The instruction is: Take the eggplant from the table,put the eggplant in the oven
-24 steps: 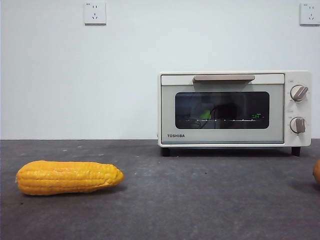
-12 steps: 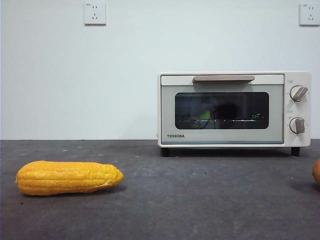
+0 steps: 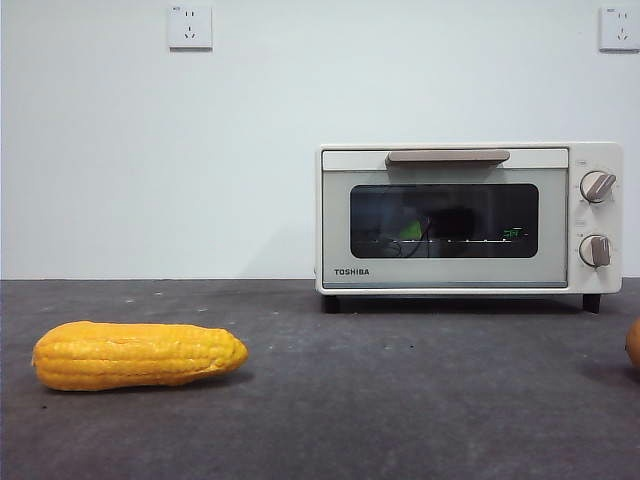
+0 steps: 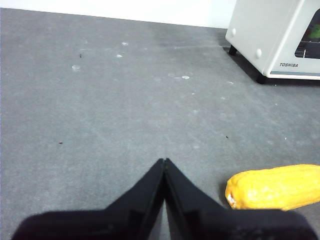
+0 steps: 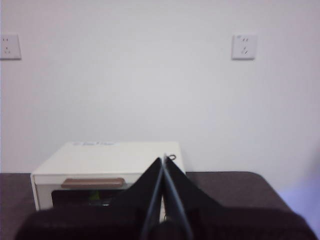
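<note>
The oven (image 3: 445,272) stands at the back right of the table (image 3: 400,400) with its door shut. Through the dark glass I see the eggplant's green cap (image 3: 410,230) on the rack; its purple body blends into the dark interior. A sliver of green also shows behind the oven door (image 4: 315,32) in the left wrist view. My left gripper (image 4: 164,162) is shut and holds nothing, low over the table beside the corn. My right gripper (image 5: 163,161) is shut and holds nothing, high in front of the oven (image 5: 115,152). Neither arm shows in the front view.
A yellow-orange corn cob (image 3: 135,355) lies at the front left of the table, close to the left gripper (image 4: 275,187). The edge of an orange object (image 3: 634,345) peeks in at the right border. Wall sockets (image 3: 190,27) sit high on the white wall.
</note>
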Controlling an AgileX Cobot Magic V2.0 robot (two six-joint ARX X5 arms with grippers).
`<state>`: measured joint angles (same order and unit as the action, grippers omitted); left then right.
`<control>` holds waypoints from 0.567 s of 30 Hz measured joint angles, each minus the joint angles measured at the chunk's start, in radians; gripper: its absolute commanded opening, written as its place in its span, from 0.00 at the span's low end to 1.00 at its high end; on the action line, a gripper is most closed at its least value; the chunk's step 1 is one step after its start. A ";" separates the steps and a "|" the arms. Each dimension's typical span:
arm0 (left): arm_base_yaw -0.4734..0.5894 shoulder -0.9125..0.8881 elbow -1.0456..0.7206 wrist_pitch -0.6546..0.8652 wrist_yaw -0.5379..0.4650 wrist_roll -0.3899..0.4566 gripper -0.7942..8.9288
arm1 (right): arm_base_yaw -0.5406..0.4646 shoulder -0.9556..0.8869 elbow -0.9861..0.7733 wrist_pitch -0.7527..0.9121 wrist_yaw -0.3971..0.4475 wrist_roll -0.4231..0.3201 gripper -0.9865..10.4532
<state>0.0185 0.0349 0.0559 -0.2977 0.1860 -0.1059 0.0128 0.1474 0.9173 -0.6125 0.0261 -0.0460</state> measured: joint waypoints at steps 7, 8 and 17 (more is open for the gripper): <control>0.000 0.000 0.000 0.000 0.000 0.000 0.08 | 0.000 -0.118 -0.369 0.151 0.000 0.009 0.09; 0.000 0.000 0.000 0.000 0.000 0.000 0.08 | 0.000 -0.128 -0.406 0.163 0.000 0.009 0.09; 0.000 0.005 0.000 0.000 0.000 0.000 0.08 | 0.000 -0.135 -0.602 0.188 0.003 0.008 0.09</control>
<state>0.0185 0.0395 0.0559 -0.2977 0.1860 -0.1059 0.0128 0.0128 0.3149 -0.4248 0.0296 -0.0376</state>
